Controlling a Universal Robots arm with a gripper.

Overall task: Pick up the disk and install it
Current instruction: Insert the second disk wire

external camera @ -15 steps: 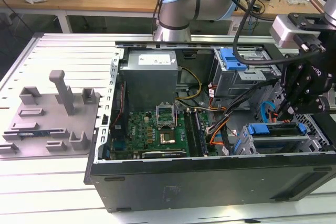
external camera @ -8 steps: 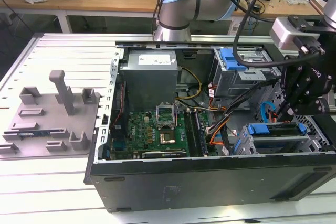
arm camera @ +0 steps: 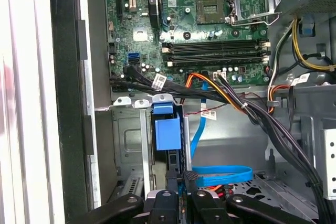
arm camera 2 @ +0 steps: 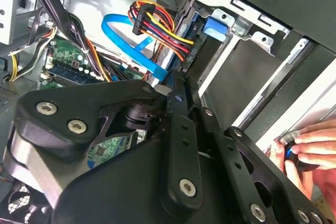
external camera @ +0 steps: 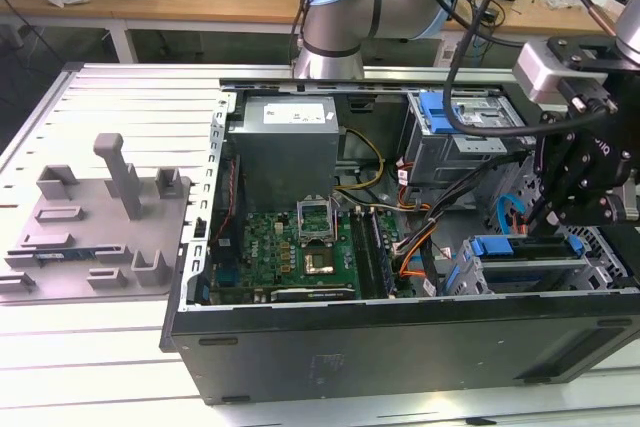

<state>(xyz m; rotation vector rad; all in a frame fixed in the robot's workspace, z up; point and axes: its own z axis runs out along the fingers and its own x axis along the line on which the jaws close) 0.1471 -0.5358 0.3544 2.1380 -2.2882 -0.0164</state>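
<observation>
workbench [external camera: 90, 347] carries the open pc case [external camera: 400, 342]; at lower right of the exterior view we see the gripper [external camera: 575, 209] inside it, over the metal drive bay [external camera: 530, 269]. we can't tell its grip state. disk [arm camera: 175, 169] sits edge-on in that bay, beside the blue latch [arm camera: 167, 132].

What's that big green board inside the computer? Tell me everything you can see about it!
The green circuit board lies flat against the bottom of the open computer case. It carries a square socket with its metal frame flipped open, long black slots and many tiny parts. Black and orange cables cross one edge.
</observation>
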